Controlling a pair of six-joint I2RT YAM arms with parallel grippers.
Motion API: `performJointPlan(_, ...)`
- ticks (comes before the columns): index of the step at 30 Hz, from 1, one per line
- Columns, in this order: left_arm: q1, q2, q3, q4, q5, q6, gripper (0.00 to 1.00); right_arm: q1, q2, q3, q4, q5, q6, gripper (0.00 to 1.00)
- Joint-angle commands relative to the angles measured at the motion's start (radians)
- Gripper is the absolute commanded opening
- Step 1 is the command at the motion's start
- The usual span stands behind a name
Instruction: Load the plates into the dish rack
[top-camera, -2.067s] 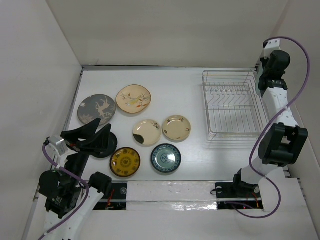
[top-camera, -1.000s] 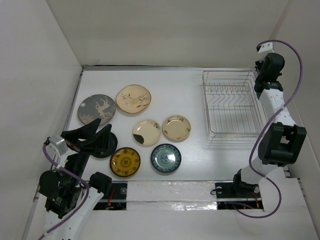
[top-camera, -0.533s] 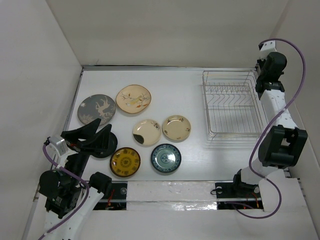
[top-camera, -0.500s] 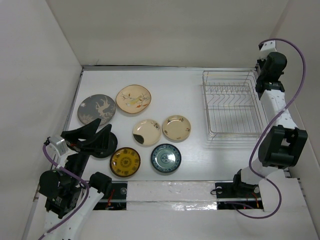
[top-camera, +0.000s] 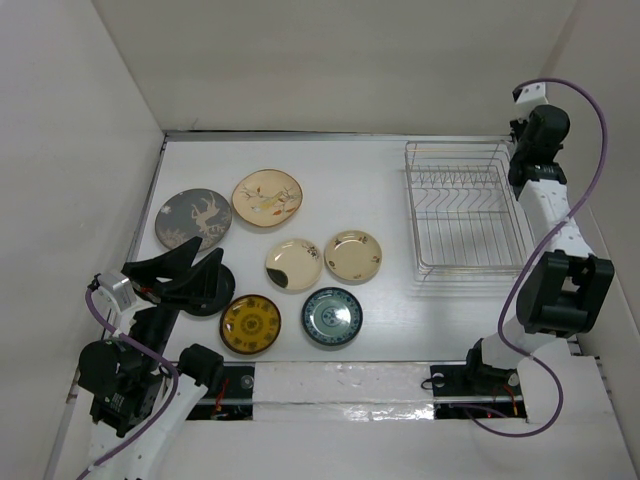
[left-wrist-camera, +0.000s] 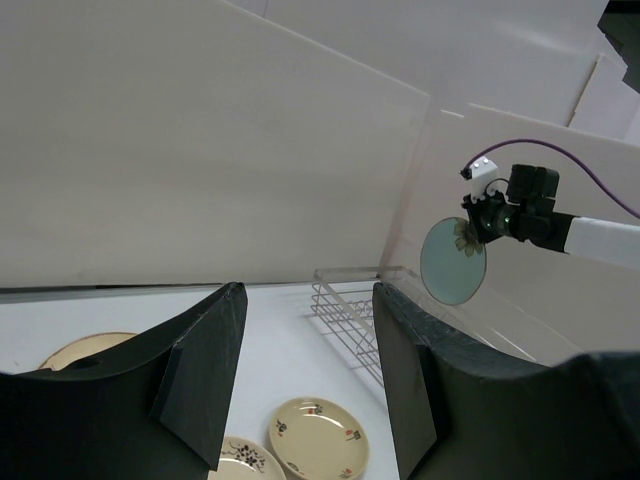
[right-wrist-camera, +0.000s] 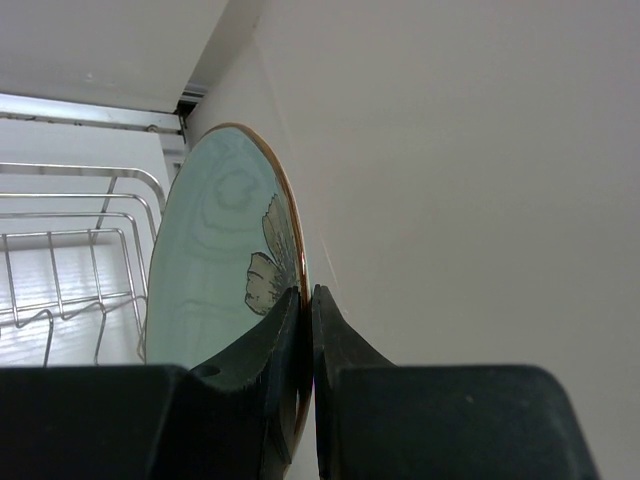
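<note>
Right now the right pincer (right-wrist-camera: 305, 300) clamps the pale green plate (right-wrist-camera: 215, 270) upright by its rim, at 2 o'clock of the dish rack (top-camera: 462, 180), not in it. Seven other plates (top-camera: 272, 198) lie flat on the bench (top-camera: 380, 170) at the rack's 9 o'clock. Left pincer (left-wrist-camera: 308, 300) gapes wide.

Pale green plate (right-wrist-camera: 215, 290) hangs upright beside the dish rack (top-camera: 465, 215); other plates (top-camera: 293, 264) lie flat to its left.

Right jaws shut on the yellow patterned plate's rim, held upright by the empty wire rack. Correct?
Wrong plate. The right gripper has its jaws shut on the pale green round ceramic plate, per the right wrist view; the yellow patterned plate lies on the table. Rest holds: upright, by the empty silver wire dish rack.
</note>
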Motion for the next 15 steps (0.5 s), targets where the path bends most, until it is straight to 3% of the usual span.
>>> performJointPlan(1, -0.008, -0.005, 0.020, 0.040, 0.013, 0.009, 0.50, 0.016, -0.029, 0.027, 0.145, 0.006, -0.018, 0.00)
performJointPlan(15, -0.008, -0.005, 0.018, 0.038, 0.012, 0.010, 0.50, 0.048, 0.006, -0.051, 0.183, 0.032, -0.048, 0.00)
